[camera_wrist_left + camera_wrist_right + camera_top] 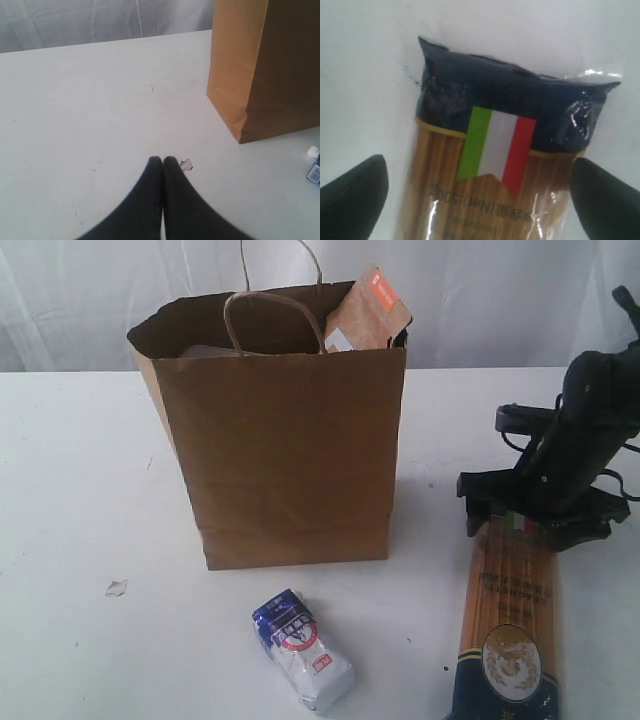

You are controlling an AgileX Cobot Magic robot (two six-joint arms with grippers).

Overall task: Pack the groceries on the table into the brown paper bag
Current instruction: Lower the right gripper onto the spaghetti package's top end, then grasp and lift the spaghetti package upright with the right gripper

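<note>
The paper bag (290, 460) is brown; the pouch (303, 650) is blue and white; the spaghetti pack (510, 150) has green, white, red stripes.

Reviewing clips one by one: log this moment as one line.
right jaws open astride spaghetti pack | left jaws shut, empty | brown pouch in paper bag | blue-white pouch on table

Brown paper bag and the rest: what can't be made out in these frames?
- Large brown paper bag contents: exterior view, its front wall hides everything below the rim; only the brown orange-labelled pouch pokes out.
- Long clear spaghetti pack: one end cut off by the exterior view's lower edge; other end under the right tool.
- Blue-white pouch: only a sliver at the left wrist view's edge.
</note>
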